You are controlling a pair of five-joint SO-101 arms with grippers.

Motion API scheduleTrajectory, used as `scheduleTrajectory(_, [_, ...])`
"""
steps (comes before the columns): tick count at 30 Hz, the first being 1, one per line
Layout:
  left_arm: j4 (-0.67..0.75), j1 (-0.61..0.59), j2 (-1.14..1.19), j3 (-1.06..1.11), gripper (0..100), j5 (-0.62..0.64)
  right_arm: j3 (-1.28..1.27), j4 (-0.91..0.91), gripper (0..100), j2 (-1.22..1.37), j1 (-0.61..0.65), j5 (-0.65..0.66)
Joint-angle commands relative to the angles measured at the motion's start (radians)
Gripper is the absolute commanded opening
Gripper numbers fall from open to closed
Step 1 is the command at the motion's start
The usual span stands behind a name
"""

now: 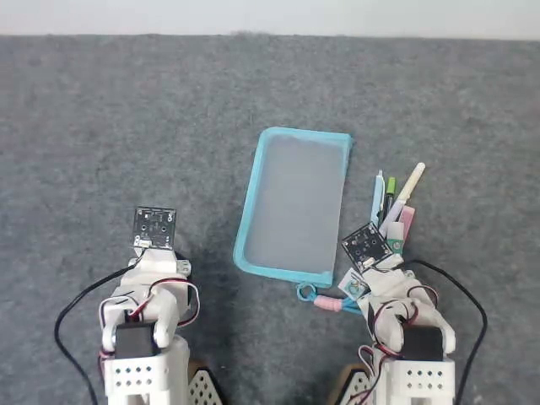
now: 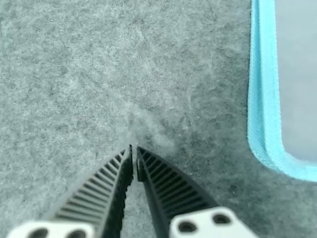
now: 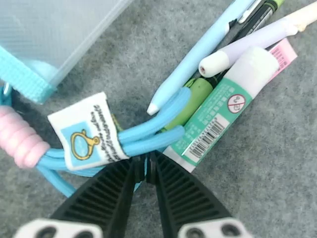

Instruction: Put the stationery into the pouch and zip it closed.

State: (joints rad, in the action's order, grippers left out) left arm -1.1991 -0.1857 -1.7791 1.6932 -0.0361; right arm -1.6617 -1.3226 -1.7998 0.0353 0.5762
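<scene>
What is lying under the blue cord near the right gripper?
The blue cord lies over a green pen and reaches the end of the glue stick. The parts of the pen directly beneath the cord are covered and cannot be seen.

The left pincer (image 2: 133, 149) and right pincer (image 3: 147, 157) both sit closed.

Lab-like setup, grey felt mat (image 1: 126, 110), white wall (image 1: 270, 17)

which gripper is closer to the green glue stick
Right. The right gripper is right next to the glue stick; the left gripper sits over the mat, across the pouch from it.
</scene>
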Motion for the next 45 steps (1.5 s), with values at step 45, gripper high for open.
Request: scheduleTrajectory(45, [-0.002,0.049,0.012,-0.005,2,0.015,1.069,0.047,18.1,1.333,-0.082,-0.298])
